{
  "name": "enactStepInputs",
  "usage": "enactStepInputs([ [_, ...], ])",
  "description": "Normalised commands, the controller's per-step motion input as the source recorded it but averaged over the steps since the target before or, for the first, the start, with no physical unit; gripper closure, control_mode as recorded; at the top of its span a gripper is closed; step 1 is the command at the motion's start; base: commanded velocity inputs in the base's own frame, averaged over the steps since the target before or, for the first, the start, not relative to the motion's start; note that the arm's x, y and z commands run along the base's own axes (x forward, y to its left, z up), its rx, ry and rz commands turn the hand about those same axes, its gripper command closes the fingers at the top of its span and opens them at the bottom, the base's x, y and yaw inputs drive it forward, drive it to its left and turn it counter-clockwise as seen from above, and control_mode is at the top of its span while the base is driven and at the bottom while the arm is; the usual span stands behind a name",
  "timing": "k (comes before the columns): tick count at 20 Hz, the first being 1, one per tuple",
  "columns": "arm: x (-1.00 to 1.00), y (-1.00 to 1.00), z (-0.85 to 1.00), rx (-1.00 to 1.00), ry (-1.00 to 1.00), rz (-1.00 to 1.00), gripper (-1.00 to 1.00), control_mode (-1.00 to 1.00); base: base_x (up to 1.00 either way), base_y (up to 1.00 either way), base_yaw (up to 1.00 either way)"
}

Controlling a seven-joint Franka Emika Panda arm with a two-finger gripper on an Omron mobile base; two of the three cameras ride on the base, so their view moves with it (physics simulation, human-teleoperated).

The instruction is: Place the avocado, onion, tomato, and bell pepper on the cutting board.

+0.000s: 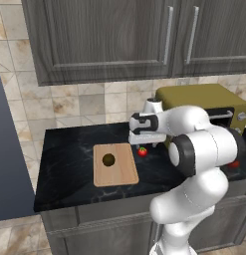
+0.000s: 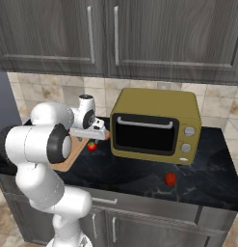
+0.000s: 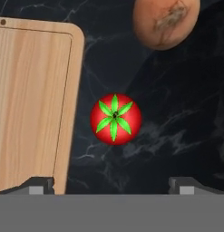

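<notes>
My gripper (image 3: 113, 186) hangs open right above the tomato (image 3: 115, 118), a glossy red ball with a green star on top that lies on the dark counter just right of the cutting board (image 3: 31, 104). The fingertips (image 3: 38, 186) stand wide apart, holding nothing. The tan onion (image 3: 165, 22) rests on the counter beyond the tomato. In the left base view the dark avocado (image 1: 108, 160) sits on the cutting board (image 1: 119, 174), with the gripper (image 1: 143, 145) over the tomato (image 1: 142, 152). The red bell pepper (image 2: 170, 179) lies on the counter in front of the oven.
An olive toaster oven (image 2: 154, 125) stands on the black counter (image 1: 64, 164) right of the tomato. Dark wall cabinets (image 1: 104, 35) hang above. My own white arm covers part of the counter in both base views.
</notes>
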Motion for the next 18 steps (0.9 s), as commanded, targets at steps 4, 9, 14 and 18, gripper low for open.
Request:
enactStepInputs([
  [4,0.16,-0.04,-0.21,0.00,0.04,0.00,-1.00,-1.00,0.00,0.00,0.00],
  [9,0.10,-0.01,-0.23,0.00,0.04,0.00,-1.00,-1.00,0.00,0.00,0.00],
  [14,0.14,0.00,-0.23,0.00,0.05,0.00,-1.00,-1.00,0.00,0.00,0.00],
  [18,0.16,0.00,-0.18,0.00,0.04,0.00,-1.00,-1.00,0.00,0.00,0.00],
])
